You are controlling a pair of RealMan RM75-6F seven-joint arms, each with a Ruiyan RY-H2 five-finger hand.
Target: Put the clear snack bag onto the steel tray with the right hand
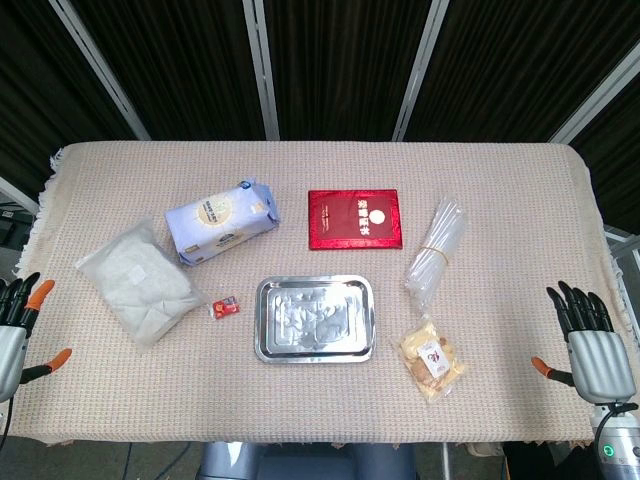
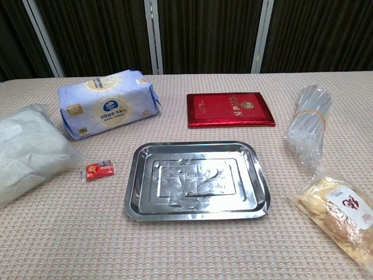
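The clear snack bag (image 1: 432, 358) (image 2: 342, 211) holds pale yellow snacks and has a white label with a red mark. It lies flat on the cloth just right of the steel tray (image 1: 270, 335) (image 2: 139, 192), which has nothing in it. My right hand (image 1: 590, 345) hovers at the table's right edge, well to the right of the bag, fingers spread and holding nothing. My left hand (image 1: 15, 325) stays at the far left edge, also open. The chest view shows neither hand.
A red booklet (image 1: 354, 218) (image 2: 229, 109) lies behind the tray. Right of it is a bundle of clear plastic sleeves (image 1: 437, 248) (image 2: 309, 125). A blue tissue pack (image 1: 222, 220) (image 2: 108, 107), a white bag (image 1: 137, 281) (image 2: 26, 151) and a small red sachet (image 1: 225, 308) (image 2: 99, 170) lie left.
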